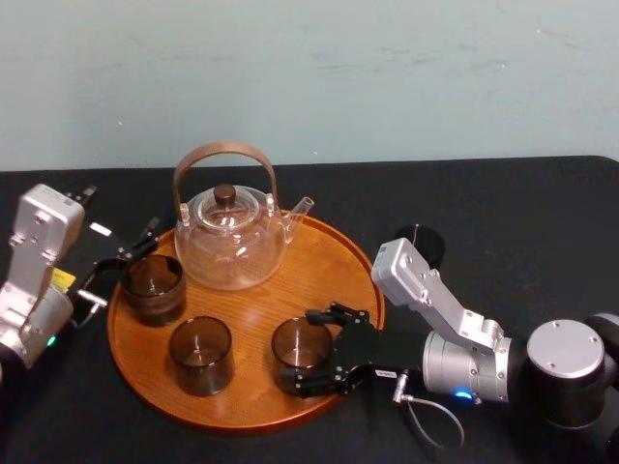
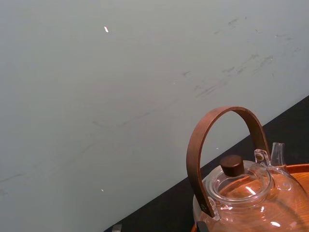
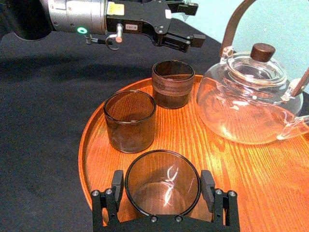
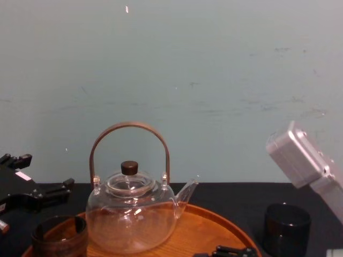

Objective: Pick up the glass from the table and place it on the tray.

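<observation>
On the near right of the large round orange-brown wooden tray (image 1: 319,261), the small smoky-brown glass tumbler (image 1: 300,353) stands upright, between the open fingers of the right hand (image 1: 309,353) reaching from the right; the left hand (image 3: 193,23) idles, fingers apart, far left.

You've got one round wooden tray (image 1: 329,253), one clear glass teapot (image 1: 230,237) with one brown knob lid (image 1: 224,193), two smooth smoky tumblers (image 1: 201,355) (image 1: 295,348), one ribbed dark cup (image 1: 154,288), one black cylinder (image 1: 422,242), one black-cloth table (image 1: 522,213). Dark cups total three, not counting the cylinder.
</observation>
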Robot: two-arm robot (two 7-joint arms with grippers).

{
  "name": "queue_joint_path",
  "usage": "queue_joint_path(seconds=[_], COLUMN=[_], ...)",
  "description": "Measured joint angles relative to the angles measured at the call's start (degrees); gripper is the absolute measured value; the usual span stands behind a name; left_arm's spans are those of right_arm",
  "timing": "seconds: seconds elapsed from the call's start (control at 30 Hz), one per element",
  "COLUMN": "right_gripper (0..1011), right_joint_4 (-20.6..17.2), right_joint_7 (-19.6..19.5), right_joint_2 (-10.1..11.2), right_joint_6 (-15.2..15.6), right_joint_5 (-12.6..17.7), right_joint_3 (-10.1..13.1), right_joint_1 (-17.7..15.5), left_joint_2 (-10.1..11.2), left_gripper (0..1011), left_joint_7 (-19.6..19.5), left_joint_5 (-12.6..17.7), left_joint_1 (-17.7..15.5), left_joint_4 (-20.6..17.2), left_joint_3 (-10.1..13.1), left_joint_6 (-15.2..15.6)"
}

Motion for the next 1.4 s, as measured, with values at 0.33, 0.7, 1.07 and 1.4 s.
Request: queue_joint_path(seconds=[0.33, 0.7, 1.07, 1.4], right_gripper=[1002, 1002, 1002, 1002], right_joint_4=[0.0, -2.6, -6.2, -8.8], right_joint_7=[0.0, -0.1, 0.0, 1.4], right_joint_2=[0.0, 2.4, 6.9, 12.1], right_joint_6=[0.0, -0.4, -1.2, -3.6], right_joint_5=[0.1, 2.7, 4.8, 7.3], right_joint_3=[0.0, 2.5, 5.2, 8.5], right_joint_1=[0.0, -2.0, -5.0, -8.4], left_joint_2=[0.0, 0.0, 0.0, 0.0], left_gripper=[1001, 1001, 1001, 1001], left_joint_7=[0.0, 0.0, 0.0, 0.0], left_joint_5=[0.0, 0.0, 0.0, 0.0], left_joint_1=[0.0, 0.0, 0.0, 0.0], left_joint_4=[0.0, 0.0, 0.0, 0.0], left_joint_3=[0.0, 0.0, 0.0, 0.0], left_joint_6=[0.0, 0.0, 0.0, 0.0])
